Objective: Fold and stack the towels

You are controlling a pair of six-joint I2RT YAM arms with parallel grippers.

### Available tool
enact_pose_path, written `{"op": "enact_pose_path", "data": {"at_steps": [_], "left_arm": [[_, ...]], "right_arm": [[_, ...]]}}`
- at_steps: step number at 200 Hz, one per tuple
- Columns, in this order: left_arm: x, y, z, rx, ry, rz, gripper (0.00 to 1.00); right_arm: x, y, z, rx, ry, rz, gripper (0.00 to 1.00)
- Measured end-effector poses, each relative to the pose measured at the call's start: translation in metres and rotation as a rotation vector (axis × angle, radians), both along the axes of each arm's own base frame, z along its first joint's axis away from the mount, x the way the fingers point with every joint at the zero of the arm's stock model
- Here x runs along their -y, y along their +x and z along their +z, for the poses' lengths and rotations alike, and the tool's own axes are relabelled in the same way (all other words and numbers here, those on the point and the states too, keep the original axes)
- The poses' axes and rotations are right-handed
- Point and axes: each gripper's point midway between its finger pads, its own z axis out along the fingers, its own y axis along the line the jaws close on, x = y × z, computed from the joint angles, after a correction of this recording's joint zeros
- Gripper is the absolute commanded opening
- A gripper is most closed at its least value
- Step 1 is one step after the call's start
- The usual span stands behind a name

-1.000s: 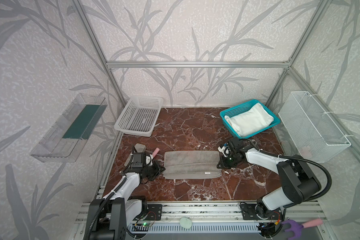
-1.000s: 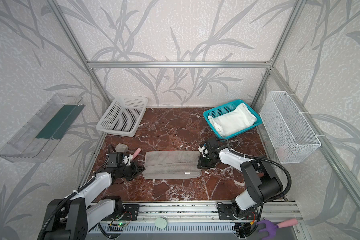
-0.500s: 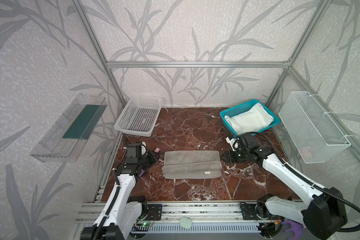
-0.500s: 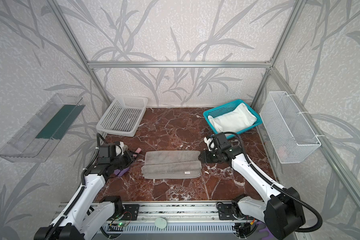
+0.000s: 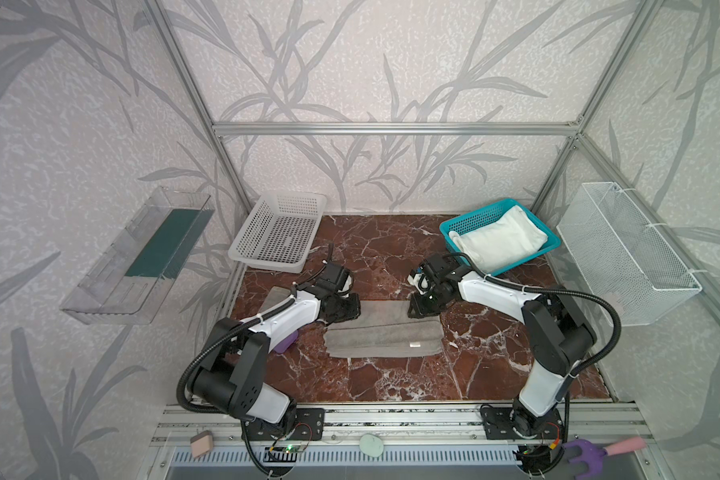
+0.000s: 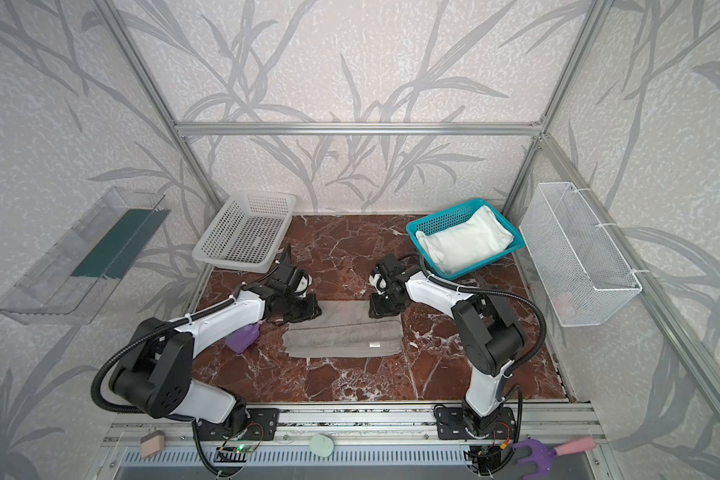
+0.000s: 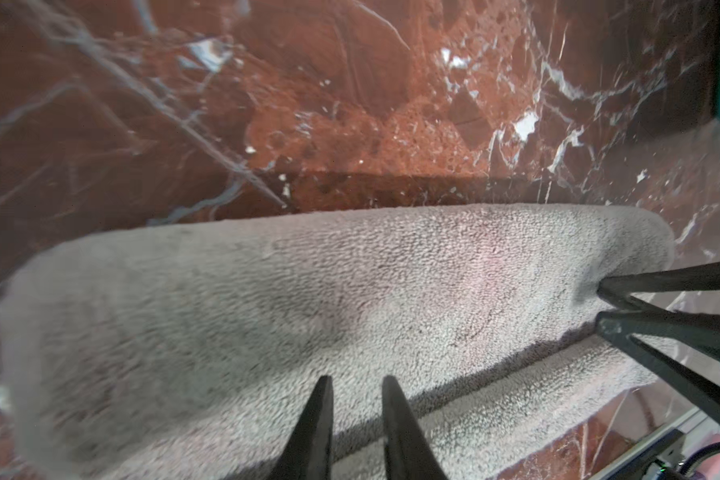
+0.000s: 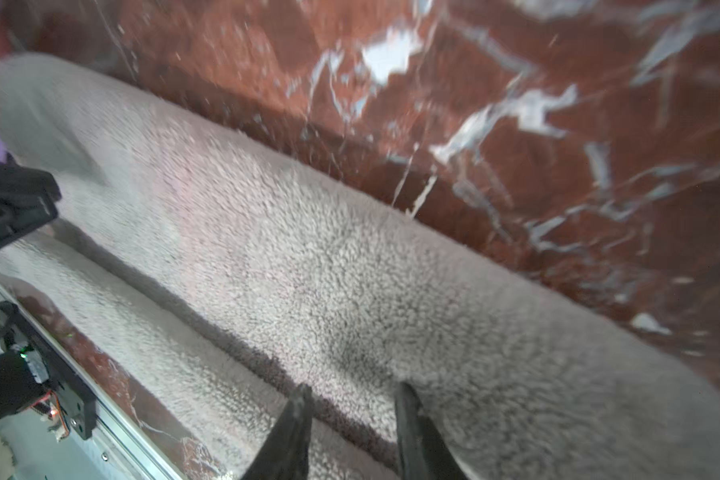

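Grey towel (image 5: 381,338) lies flat-ish mid table (image 5: 391,382), long axis left-right, folded, small white tag on the near layer. Left gripper (image 5: 348,311) is over its far-left corner and right gripper (image 5: 417,309) over its far-right corner, the two facing each other across the far edge; same in both top views, see (image 6: 344,338). In the left wrist view the left gripper (image 7: 356,380) has its fingers only a narrow gap apart with terry (image 7: 350,291) below that gap. The top layer bulges up as a rounded fold with a shadow line under it. The right wrist view matches: right gripper (image 8: 354,388) fingers slightly parted at the raised layer (image 8: 350,270). Wrist views are motion-blurred, so can't say whether the upper layer is pinched or whether the lower layer is caught too. White towel (image 5: 499,241) sits bundled in the teal basket (image 5: 479,212) at far right, well apart from the grey one. White basket (image 5: 275,237) is at far left. Purple object (image 6: 244,337) sits on the table under the left arm, just left of the grey towel.
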Motion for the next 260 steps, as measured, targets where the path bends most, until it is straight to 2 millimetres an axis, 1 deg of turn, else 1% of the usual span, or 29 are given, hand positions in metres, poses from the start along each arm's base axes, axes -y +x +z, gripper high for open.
{"op": "enact_pose_path", "data": {"at_steps": [25,49,71,84,96,110,120,131,137,151,171,179,189,201,209,219,242,253,260], "left_arm": [[0.001,-0.018,-0.01,-0.031,0.051,-0.039,0.27],[-0.005,-0.049,-0.015,-0.055,0.092,-0.07,0.27],[-0.009,-0.084,-0.007,-0.041,0.098,-0.101,0.28],[-0.012,-0.102,0.0,-0.018,0.081,-0.107,0.28],[-0.018,-0.113,0.003,0.002,0.072,-0.091,0.28],[-0.028,-0.119,0.004,0.023,0.07,-0.048,0.31],[-0.035,-0.12,0.004,0.044,0.07,-0.017,0.35],[-0.04,-0.12,0.006,0.062,0.069,0.017,0.43],[-0.042,-0.118,0.008,0.07,0.067,0.04,0.45],[-0.046,-0.111,0.013,0.093,0.055,0.085,0.46],[-0.053,-0.099,0.011,0.099,0.027,0.158,0.43],[-0.058,-0.095,0.004,0.084,0.015,0.201,0.41],[-0.068,-0.095,-0.01,0.043,0.012,0.254,0.4],[-0.079,-0.102,-0.028,-0.019,0.025,0.301,0.39],[-0.083,-0.108,-0.036,-0.049,0.031,0.314,0.39],[-0.08,-0.104,-0.033,-0.035,0.008,0.317,0.38],[-0.08,-0.107,-0.032,-0.053,0.006,0.318,0.35],[-0.08,-0.107,-0.027,-0.05,0.007,0.314,0.35],[-0.079,-0.104,-0.02,-0.04,0.005,0.309,0.35]], "right_arm": [[-0.003,-0.021,0.002,-0.026,0.005,0.04,0.35],[0.002,-0.048,0.008,-0.05,0.019,0.067,0.35],[0.011,-0.082,0.013,-0.084,0.039,0.086,0.35],[0.018,-0.103,0.012,-0.112,0.035,0.089,0.37],[0.026,-0.118,0.01,-0.137,0.022,0.083,0.39],[0.035,-0.127,0.013,-0.141,0.01,0.064,0.44],[0.038,-0.126,0.019,-0.12,0.006,0.043,0.49],[0.041,-0.119,0.028,-0.072,0.009,0.023,0.55],[0.043,-0.116,0.032,-0.049,0.012,0.009,0.57],[0.05,-0.105,0.039,-0.006,0.012,-0.038,0.59],[0.062,-0.084,0.04,0.023,0.014,-0.133,0.61],[0.067,-0.075,0.038,0.028,0.019,-0.178,0.63],[0.074,-0.065,0.034,0.026,0.024,-0.228,0.65],[0.079,-0.054,0.027,0.009,0.028,-0.278,0.66],[0.081,-0.047,0.02,-0.011,0.034,-0.306,0.67],[0.082,-0.043,0.01,-0.042,0.035,-0.326,0.67],[0.075,-0.042,-0.011,-0.12,0.041,-0.331,0.68],[0.072,-0.042,-0.016,-0.142,0.049,-0.334,0.68],[0.069,-0.04,-0.015,-0.142,0.063,-0.335,0.68]]}}
